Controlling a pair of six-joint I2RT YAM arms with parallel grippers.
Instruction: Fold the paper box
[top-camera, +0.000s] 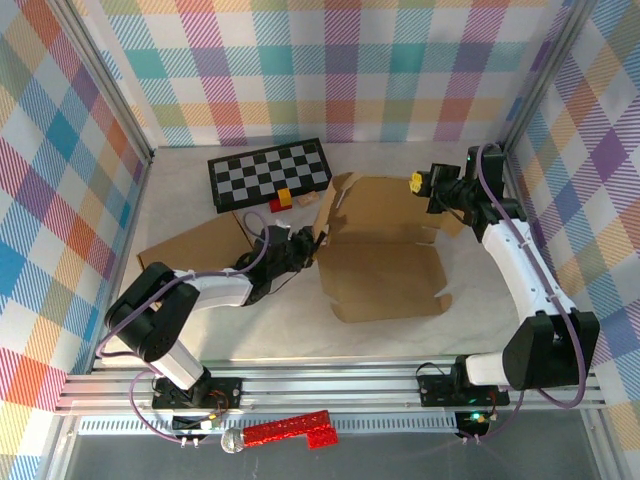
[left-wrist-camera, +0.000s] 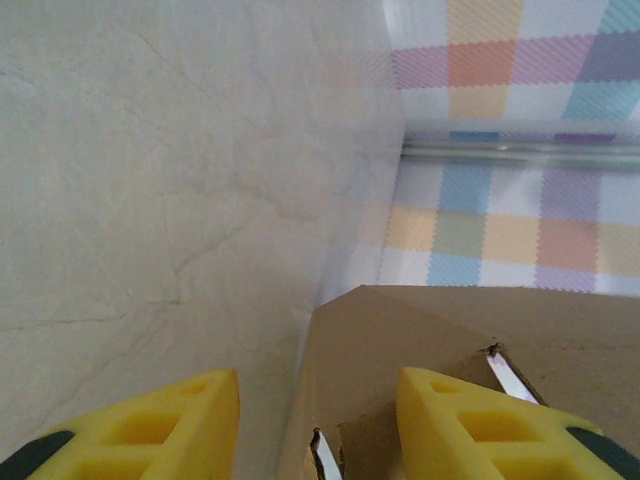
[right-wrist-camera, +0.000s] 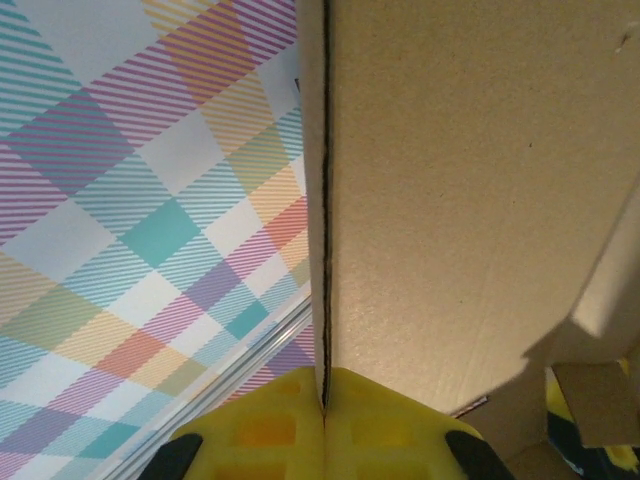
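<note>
Right end effector (right-wrist-camera: 325, 405) pinching paper box (top-camera: 385, 270), brown, half-folded

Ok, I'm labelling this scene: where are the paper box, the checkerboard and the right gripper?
paper box (top-camera: 385, 280): top view, flat base panel.
checkerboard (top-camera: 270, 177): top view, board's middle.
right gripper (right-wrist-camera: 325, 400): right wrist view, between fingertips.
</note>
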